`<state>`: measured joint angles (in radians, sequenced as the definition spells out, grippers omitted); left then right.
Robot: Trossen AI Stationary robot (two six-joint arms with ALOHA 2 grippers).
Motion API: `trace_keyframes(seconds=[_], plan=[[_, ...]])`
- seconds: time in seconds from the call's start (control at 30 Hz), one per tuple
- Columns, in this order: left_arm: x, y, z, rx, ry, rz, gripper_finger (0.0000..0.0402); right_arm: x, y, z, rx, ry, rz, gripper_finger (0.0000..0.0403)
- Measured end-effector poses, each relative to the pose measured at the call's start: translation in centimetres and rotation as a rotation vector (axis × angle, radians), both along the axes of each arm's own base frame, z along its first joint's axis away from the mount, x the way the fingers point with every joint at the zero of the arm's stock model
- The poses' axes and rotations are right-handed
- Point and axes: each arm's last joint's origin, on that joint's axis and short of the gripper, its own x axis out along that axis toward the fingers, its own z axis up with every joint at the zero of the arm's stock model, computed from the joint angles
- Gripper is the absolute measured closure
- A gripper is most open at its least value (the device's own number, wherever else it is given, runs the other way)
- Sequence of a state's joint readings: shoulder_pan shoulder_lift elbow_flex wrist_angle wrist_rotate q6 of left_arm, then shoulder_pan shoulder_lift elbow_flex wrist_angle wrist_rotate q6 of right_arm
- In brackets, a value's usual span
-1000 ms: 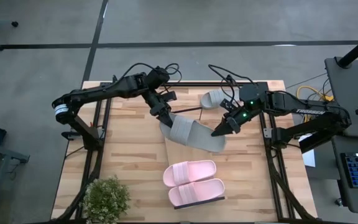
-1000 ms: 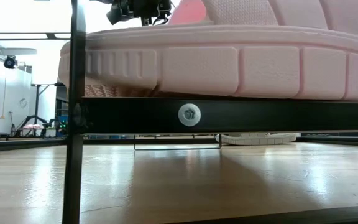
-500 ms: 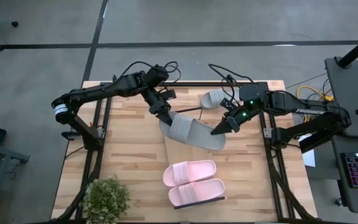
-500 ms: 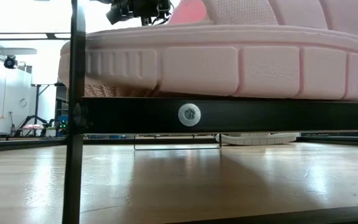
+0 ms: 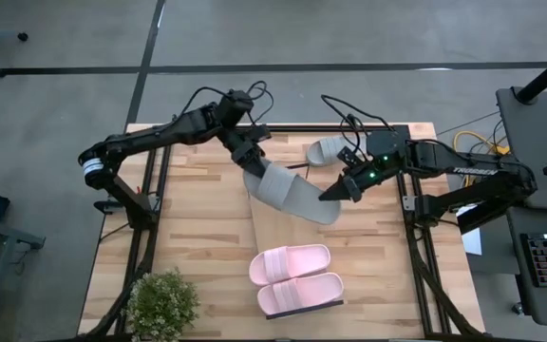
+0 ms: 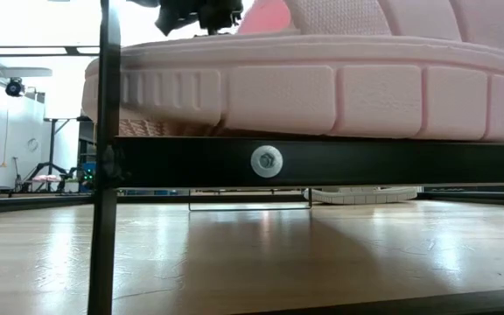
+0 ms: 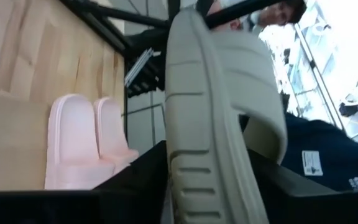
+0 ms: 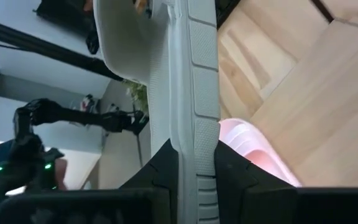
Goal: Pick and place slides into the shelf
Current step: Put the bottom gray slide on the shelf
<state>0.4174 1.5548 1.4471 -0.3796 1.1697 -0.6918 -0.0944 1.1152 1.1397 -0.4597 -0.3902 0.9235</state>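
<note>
Seen from overhead, two dark robot arms meet over the far half of a plank tabletop (image 5: 188,237). Between them hangs one grey slide (image 5: 291,196), carried at a slant above the far end of the shelf (image 5: 283,237), a long light-wood board. The right end effector (image 5: 333,193) is clamped on the sole edge at one end of this slide; its wrist view shows both dark fingers pinching the ribbed rim. The left end effector (image 5: 252,161) sits at the slide's other end with its fingers around the sole, but whether they grip or have let go cannot be told. The second grey slide (image 5: 329,150) lies on the tabletop near the far edge, beside the right arm. The pale pink pair (image 5: 297,278) already sits side by side on the shelf's near end.

This looks like a handover or two-armed carry of the third slide. Next, it needs lowering onto the bare board beside the pink pair.
</note>
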Motion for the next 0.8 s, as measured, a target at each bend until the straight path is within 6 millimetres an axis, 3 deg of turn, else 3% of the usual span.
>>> trace_keyframes(seconds=[0.27, 0.6, 0.8], plan=[[-0.5, 1.2, 0.5, 0.002, -0.012, 0.063, 0.0191, 0.1, -0.1, 0.0, -0.029, -0.003, -0.04, 0.035], [-3.6, 3.3, 2.8, 0.073, -0.07, 0.239, 0.0186, 0.3, -0.5, 0.2, -0.111, -0.034, -0.159, 0.0352], [-5.7, 3.2, 5.0, 0.15, -0.142, 0.357, 0.0186, 0.5, -0.7, 0.7, -0.138, -0.084, -0.226, 0.0352]])
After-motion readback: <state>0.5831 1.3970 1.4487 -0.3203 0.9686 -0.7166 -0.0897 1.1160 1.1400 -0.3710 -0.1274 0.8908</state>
